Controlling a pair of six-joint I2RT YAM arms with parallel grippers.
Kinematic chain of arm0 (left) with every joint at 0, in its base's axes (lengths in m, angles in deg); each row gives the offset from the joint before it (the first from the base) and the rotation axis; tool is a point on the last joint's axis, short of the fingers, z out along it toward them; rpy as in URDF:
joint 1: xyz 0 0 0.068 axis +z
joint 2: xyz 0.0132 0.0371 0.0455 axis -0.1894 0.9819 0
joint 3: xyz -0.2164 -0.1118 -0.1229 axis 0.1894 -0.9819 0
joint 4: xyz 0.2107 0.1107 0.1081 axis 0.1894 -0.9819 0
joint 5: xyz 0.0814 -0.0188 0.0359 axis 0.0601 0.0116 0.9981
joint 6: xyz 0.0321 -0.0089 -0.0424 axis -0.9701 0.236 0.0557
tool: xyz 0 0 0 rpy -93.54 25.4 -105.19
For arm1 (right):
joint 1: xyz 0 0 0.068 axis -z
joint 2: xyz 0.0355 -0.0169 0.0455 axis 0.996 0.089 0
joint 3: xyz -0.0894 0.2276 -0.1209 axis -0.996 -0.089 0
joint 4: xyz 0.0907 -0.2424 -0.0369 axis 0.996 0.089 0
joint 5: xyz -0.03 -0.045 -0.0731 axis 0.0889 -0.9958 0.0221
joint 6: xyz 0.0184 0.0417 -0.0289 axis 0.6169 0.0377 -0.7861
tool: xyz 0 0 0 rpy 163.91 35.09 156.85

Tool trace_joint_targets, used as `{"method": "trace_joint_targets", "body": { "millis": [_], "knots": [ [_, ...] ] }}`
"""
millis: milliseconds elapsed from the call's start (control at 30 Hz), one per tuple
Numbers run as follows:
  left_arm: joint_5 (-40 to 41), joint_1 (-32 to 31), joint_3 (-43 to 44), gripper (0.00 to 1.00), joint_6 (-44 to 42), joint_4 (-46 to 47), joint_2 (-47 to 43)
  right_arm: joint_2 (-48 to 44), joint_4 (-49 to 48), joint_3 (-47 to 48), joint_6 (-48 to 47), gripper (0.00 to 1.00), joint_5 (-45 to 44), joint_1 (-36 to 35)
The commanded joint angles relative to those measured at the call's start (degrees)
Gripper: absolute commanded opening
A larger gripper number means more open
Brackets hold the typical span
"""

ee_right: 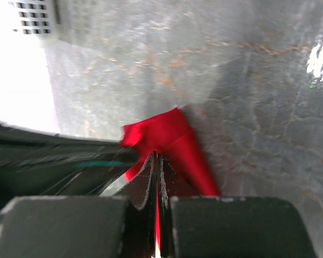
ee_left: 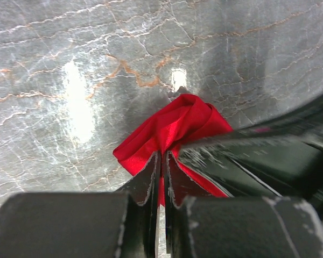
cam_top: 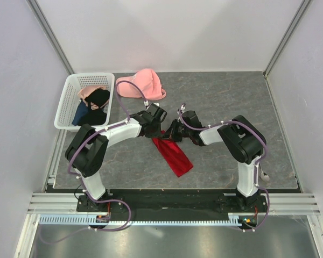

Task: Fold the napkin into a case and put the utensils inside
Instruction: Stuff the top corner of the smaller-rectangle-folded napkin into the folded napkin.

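Red napkin (cam_top: 174,154) held at 1 end from 2 sides.
Both the left gripper (ee_left: 162,157) and the right gripper (ee_right: 156,157) are clenched on the cloth's bunched end, the end nearest the pink cap (cam_top: 142,84), their tips almost touching; the rest trails away from the cap as a narrow folded strip on the grey tabletop (cam_top: 231,97).

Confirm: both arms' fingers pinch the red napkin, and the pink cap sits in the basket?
Wrong on the cap: it lies on the table beside the basket, not in it, per the top view. Left fingers and right fingers do pinch the napkin.
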Motion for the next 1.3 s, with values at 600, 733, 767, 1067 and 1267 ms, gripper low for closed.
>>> {"method": "trace_joint_targets", "body": {
  "millis": [600, 733, 767, 1067, 1267],
  "knots": [
    [-0.78, 0.34, -1.51, 0.3, -0.07, 1.85, -5.42, -7.03, 15.79, 3.62, -13.55, 0.01, -0.8, -0.06],
    [-1.39, 0.34, -1.95, 0.35, 0.28, 1.15, -8.94, -9.58, 22.73, 5.73, -19.86, 0.07, -0.89, -0.06],
    [-1.22, 0.34, -2.13, 0.35, 0.28, 0.89, -9.99, -9.94, 26.48, 6.95, -21.46, 0.08, -1.06, -0.15],
    [-5.07, 1.22, -14.07, 0.24, 3.79, 1.75, -22.55, -16.79, 50.59, 12.32, -43.16, 0.48, -9.48, -4.53],
    [-16.24, 1.22, -24.97, 0.2, 11.87, 12.98, -27.22, -15.48, 56.31, 14.87, -46.26, 0.61, -15.82, -10.94]
  ]
}}
